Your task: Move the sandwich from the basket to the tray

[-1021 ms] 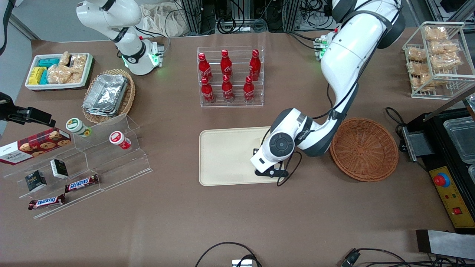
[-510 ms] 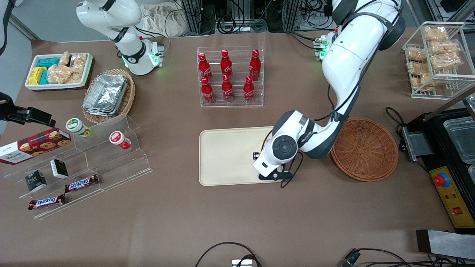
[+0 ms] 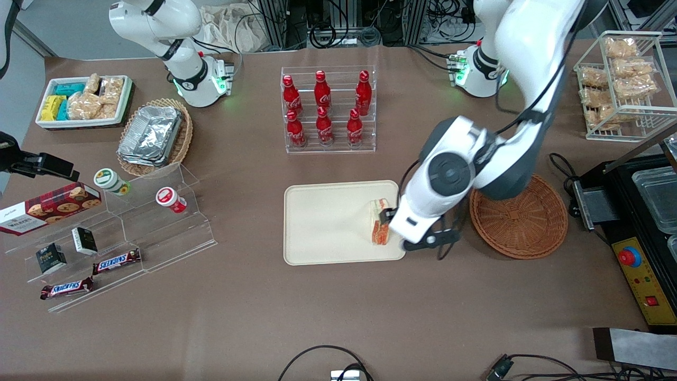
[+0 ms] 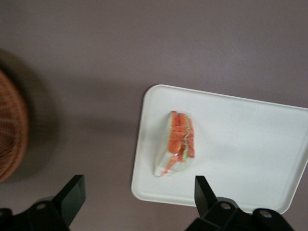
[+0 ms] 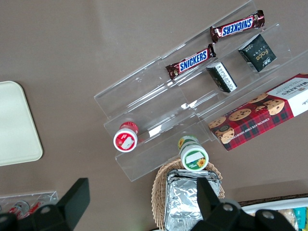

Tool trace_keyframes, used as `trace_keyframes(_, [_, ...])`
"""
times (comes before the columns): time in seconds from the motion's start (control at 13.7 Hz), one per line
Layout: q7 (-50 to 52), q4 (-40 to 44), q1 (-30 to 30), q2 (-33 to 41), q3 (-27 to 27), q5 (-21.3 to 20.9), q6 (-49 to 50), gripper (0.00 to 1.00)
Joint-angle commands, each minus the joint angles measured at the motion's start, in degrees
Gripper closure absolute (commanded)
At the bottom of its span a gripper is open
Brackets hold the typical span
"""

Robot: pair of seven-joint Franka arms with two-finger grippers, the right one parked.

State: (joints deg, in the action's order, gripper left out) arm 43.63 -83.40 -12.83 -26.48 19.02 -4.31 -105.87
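Observation:
The sandwich (image 3: pixel 380 228) lies on the cream tray (image 3: pixel 322 222), near the tray's edge that faces the reddish-brown wicker basket (image 3: pixel 521 217). Its red-orange filling shows in the left wrist view (image 4: pixel 177 143). My left gripper (image 3: pixel 391 216) is raised above that tray edge and the bare table beside it. It is open and empty, with its fingers (image 4: pixel 72 195) spread wide and clear of the sandwich. The basket is empty, and its rim shows in the left wrist view (image 4: pixel 9 130). The tray also shows there (image 4: pixel 250 144).
A clear rack of red bottles (image 3: pixel 328 108) stands farther from the camera than the tray. A black machine (image 3: pixel 634 227) and a wire basket of snacks (image 3: pixel 624 79) are at the working arm's end. An acrylic shelf (image 3: pixel 132 222), a foil-container basket (image 3: pixel 156 135) and a white bin (image 3: pixel 84 100) lie toward the parked arm's end.
My left arm has risen and drawn back toward the basket. The sandwich, hidden under the hand before, now lies uncovered on the tray, let go.

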Motion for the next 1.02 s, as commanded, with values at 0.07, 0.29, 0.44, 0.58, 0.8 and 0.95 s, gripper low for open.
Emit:
trace_keyframes(0.07, [-1.0, -25.0, 3.3, 18.5, 0.4, 1.3, -10.6, 0.0])
trace_keyframes(0.29, [-10.2, -27.4, 7.9, 23.7, 0.1, 4.7, -6.2, 0.0])
trace_keyframes(0.44, [-14.9, -27.1, 12.0, 25.8, 0.1, 5.4, -3.0, 0.0])
trace_keyframes(0.58, [-20.7, -25.3, 16.6, 26.5, 0.1, 6.3, 0.8, 0.0])
trace_keyframes(0.8, [-32.1, -20.1, 23.1, 26.1, 0.1, 6.4, 8.6, 0.0])
trace_keyframes(0.95, [-36.8, -18.6, 24.4, 26.0, 0.0, 6.1, 11.1, 0.0])
